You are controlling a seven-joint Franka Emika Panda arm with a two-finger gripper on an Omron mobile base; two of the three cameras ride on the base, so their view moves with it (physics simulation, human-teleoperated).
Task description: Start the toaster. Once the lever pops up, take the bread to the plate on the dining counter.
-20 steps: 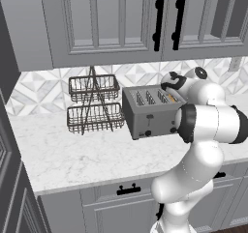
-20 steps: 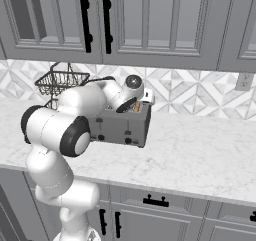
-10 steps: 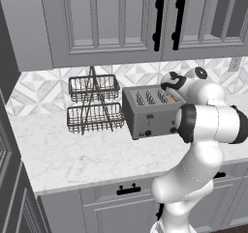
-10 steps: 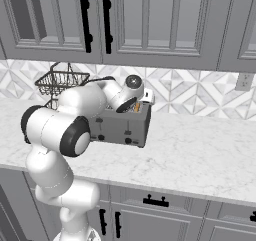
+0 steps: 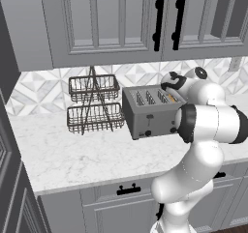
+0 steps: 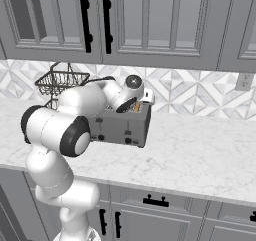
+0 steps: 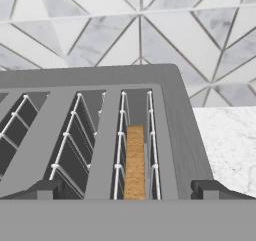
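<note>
Grey toaster (image 5: 149, 112) at centre of the left base view, on a white marbled counter (image 5: 82, 154), just right of a black two-tier wire rack (image 5: 94, 104); same toaster (image 6: 122, 125) left of centre in the right base view, partly behind the white arm. Gripper (image 7: 127, 189) right above the toaster top (image 7: 100, 130) in the hand view, jaws spread wide, one dark fingertip (image 7: 42, 189) at lower left and the other at lower right, nothing pinched between them. Bread (image 7: 134, 162) down in the rightmost slot, seen edge-on as a tan strip at lower centre of the hand view, between white wire guides. Same bread (image 6: 136, 106) as a small golden sliver just right of the hand in the right base view, and a small golden patch (image 5: 174, 98) at the right end of the toaster top in the left base view. Black knobs and lever on the toaster front; lever position too small to tell. Patterned tile backsplash (image 7: 150, 30) behind, grey cabinets (image 5: 121, 24) above.
</note>
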